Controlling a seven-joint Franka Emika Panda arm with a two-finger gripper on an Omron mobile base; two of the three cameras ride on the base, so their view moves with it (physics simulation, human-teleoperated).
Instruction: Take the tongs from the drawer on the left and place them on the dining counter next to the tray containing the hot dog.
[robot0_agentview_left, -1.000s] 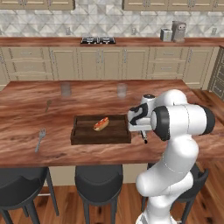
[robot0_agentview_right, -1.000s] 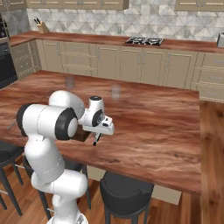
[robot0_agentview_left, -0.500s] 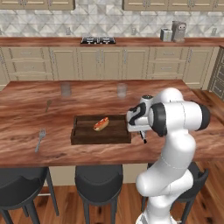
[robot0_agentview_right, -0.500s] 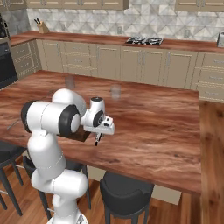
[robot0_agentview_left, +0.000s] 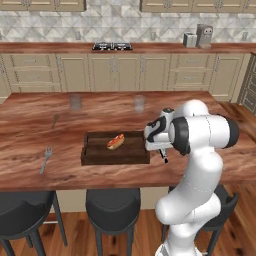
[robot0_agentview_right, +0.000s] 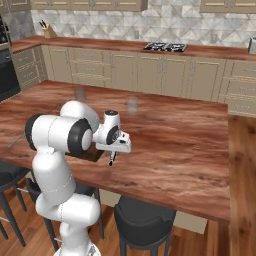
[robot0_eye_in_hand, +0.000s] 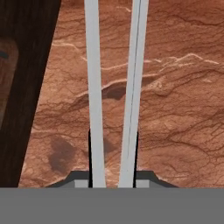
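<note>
Slim silver tongs (robot0_eye_in_hand: 94, 87) hang between my fingers, their two arms running up the middle of the hand view over the dining counter (robot0_eye_in_hand: 183, 109). My gripper (robot0_agentview_left: 162, 154) is shut on them just past the right end of the dark wooden tray (robot0_agentview_left: 116, 152), a little above the reddish-brown slab. The tray's dark side (robot0_eye_in_hand: 26, 87) runs down the left of the hand view. A hot dog (robot0_agentview_left: 115, 142) lies in the tray's middle. From the right, the gripper (robot0_agentview_right: 112, 156) points down over the counter (robot0_agentview_right: 185, 145). The drawer is out of view.
A grey fork (robot0_agentview_left: 46, 156) lies left of the tray, and two glasses (robot0_agentview_left: 75, 101) (robot0_agentview_left: 139, 103) stand toward the far edge. Black stools (robot0_agentview_left: 112, 210) line the near edge. The wall counter with a stove (robot0_agentview_left: 112, 46) runs behind.
The arm's upper links have shifted slightly; the hand with the tongs stays by the tray's right end, perhaps a touch lower.
</note>
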